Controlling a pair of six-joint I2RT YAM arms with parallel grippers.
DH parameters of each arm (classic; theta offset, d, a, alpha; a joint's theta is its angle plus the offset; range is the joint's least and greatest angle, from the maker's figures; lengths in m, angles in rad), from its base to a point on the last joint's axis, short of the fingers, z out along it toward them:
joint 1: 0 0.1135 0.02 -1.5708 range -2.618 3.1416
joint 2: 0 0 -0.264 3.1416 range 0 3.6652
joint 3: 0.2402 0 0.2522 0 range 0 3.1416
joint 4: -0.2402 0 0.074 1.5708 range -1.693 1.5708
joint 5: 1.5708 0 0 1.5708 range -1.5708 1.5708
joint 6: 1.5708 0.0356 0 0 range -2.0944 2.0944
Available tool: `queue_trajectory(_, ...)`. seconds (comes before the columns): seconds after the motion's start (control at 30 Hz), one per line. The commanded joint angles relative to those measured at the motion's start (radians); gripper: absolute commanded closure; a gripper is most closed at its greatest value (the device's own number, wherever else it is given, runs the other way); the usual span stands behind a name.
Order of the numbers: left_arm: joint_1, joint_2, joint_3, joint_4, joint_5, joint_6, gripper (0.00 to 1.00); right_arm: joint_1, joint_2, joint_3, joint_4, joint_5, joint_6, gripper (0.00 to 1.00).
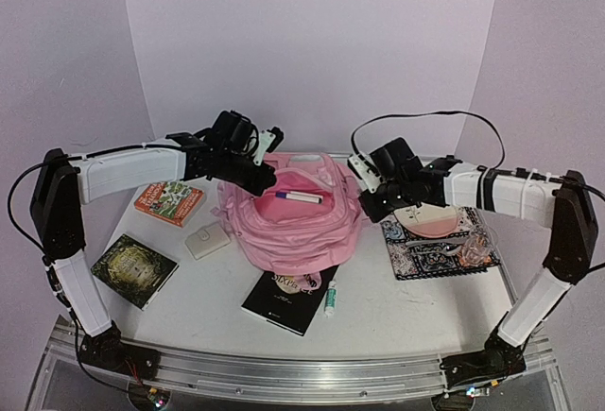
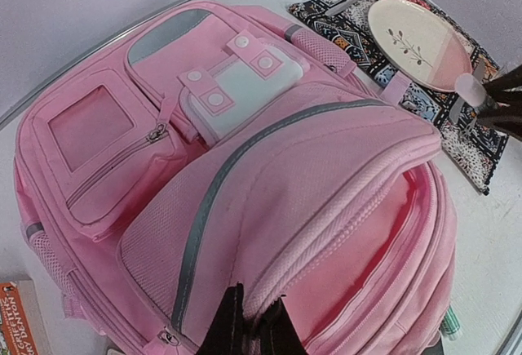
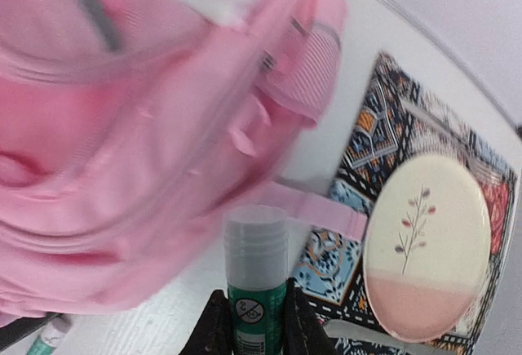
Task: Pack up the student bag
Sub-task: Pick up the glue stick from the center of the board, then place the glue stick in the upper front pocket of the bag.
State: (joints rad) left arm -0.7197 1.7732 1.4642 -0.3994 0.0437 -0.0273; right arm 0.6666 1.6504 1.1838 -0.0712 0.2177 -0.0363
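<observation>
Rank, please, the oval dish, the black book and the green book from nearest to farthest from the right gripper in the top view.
1. Oval dish, just beside the right gripper, on its right.
2. Black book, at front centre.
3. Green book, far left front.

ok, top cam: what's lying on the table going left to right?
Dark green book → orange book → small white case → student bag → patterned placemat. The black book is left out because it lies in front of the bag.
</observation>
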Motion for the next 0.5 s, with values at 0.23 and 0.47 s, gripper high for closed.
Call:
queue_trajectory(0.23,0.003,-0.004,0.092,0.043,0.072,-0.027,1.00,0.233,-0.015,0.031,0.221,0.037,-0.470,1.00)
queue_trajectory(0.47,0.003,-0.006,0.098,0.031,0.094,-0.026,1.00,0.303,0.136,0.149,0.242,0.096,-0.641,1.00)
